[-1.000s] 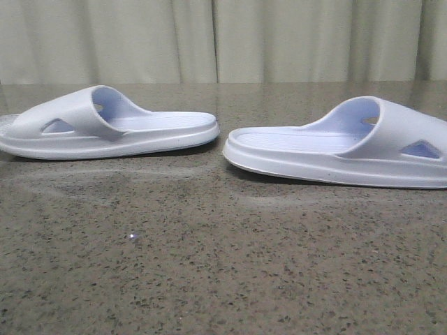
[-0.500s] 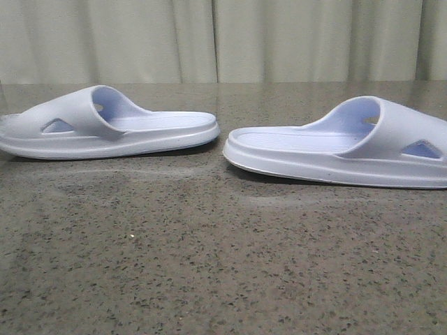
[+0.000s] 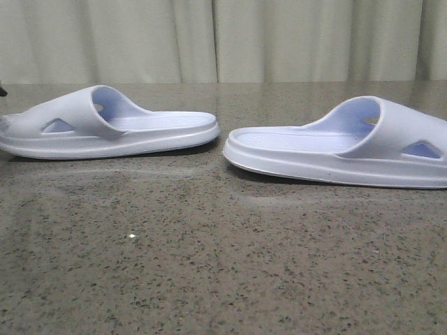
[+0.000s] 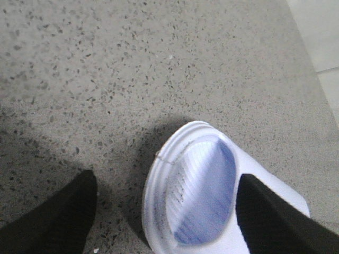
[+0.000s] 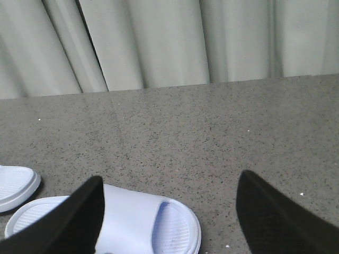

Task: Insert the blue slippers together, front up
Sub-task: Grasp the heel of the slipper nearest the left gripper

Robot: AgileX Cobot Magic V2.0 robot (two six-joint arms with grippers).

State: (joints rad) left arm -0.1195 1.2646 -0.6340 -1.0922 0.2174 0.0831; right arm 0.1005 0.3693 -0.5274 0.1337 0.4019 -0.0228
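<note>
Pale curtains point(image 3: 223, 38) hang behind a speckled stone table point(image 3: 209, 265). On its far part the two blue slippers lie heel to heel, soles down and close together but apart: the left slipper point(image 3: 112, 125) with its strap toward the left edge, the right slipper point(image 3: 342, 150) with its strap toward the right.

Against the front views of a second and half a second ago, neither slipper has shifted. The one change is a small dark tip point(image 3: 3, 91) now showing at the far left edge, just above the left slipper's toe; it looks like part of the left arm arriving.

The left gripper point(image 4: 164, 211) hangs over the left slipper's end with its jaws spread wide, one finger beside the slipper and one over its strap, holding nothing. The right gripper point(image 5: 169, 211) is likewise wide open and empty, above the right slipper point(image 5: 132, 222), whose strap lies between the fingers.

Judged from this, both arms are in the approach and no grasp has begun; the nesting itself is all ahead.
</note>
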